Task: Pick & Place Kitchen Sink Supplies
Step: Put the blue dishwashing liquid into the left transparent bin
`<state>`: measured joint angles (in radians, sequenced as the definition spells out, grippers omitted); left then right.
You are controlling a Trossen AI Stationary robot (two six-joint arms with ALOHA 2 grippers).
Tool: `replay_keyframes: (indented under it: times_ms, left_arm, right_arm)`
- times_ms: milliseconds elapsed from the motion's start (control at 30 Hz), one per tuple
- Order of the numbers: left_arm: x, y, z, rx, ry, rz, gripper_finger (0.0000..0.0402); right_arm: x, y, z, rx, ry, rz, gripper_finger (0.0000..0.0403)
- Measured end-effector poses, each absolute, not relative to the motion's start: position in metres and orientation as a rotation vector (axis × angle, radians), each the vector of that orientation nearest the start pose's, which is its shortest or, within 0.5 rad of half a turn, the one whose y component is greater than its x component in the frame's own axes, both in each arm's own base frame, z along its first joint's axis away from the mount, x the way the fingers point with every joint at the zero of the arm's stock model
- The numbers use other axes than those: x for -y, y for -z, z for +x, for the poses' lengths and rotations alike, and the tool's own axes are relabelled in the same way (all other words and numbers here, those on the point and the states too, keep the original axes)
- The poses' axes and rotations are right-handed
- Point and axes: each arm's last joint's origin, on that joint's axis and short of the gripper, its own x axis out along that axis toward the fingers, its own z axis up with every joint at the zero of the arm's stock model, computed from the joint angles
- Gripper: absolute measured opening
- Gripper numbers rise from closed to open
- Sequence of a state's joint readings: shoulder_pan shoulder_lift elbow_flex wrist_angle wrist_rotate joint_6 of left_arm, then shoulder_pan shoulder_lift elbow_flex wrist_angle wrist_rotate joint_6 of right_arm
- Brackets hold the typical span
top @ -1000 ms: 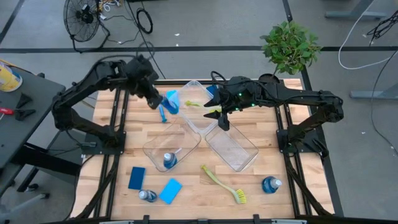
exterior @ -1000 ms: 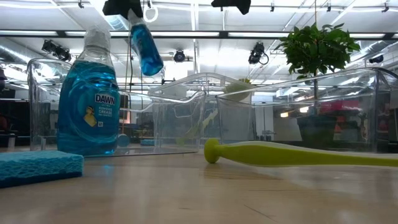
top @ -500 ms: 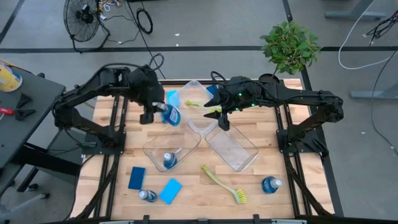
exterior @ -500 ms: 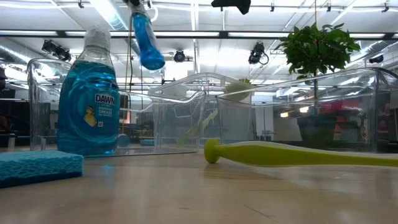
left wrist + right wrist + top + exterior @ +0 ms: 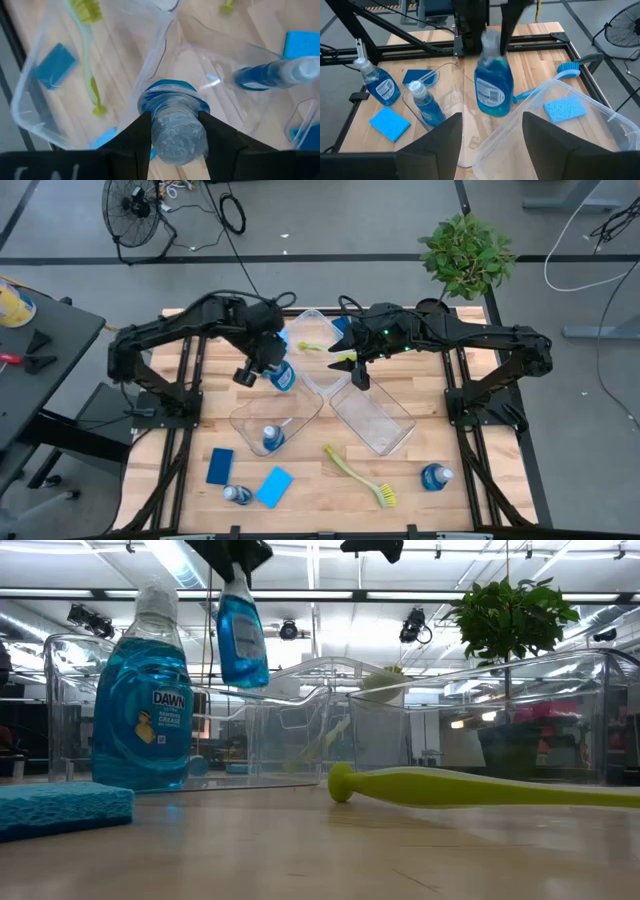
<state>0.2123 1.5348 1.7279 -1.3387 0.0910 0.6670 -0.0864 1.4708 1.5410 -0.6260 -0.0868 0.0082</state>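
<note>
Wooden desk (image 5: 300, 480) under both arms carries three clear bins. My left tool (image 5: 172, 131) is clamped on the cap end of a small bottle of blue liquid (image 5: 282, 375), which hangs upright in the air above the near-left bin (image 5: 250, 420); a second bottle (image 5: 272, 438) lies inside that bin. My right tool (image 5: 357, 372) hovers over the middle bin (image 5: 325, 385), fingers spread apart and gripping nothing. Near the front edge lie two blue sponges (image 5: 273, 486), a yellow-green dish brush (image 5: 358, 477) and two more bottles (image 5: 435, 476).
</note>
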Motion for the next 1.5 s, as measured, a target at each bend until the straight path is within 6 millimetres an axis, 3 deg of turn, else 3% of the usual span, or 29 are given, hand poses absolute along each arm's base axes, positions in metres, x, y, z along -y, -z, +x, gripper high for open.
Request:
replay_keyframes:
  times_ms: [567,967,1500]
  left_arm:
    - [-0.059,-0.329,0.322,-1.310,0.370,0.391,0.0142]
    - [-0.053,-0.327,0.326,-1.324,0.318,0.406,0.0150]
    - [-0.049,-0.306,0.344,-1.360,0.307,0.353,0.0146]
  right_arm:
    - [0.025,-0.392,0.315,-0.558,-0.003,0.040,0.0208]
    - [0.025,-0.392,0.315,-0.558,-0.007,0.026,0.0208]
    - [0.025,-0.392,0.315,-0.556,-0.014,0.001,0.0208]
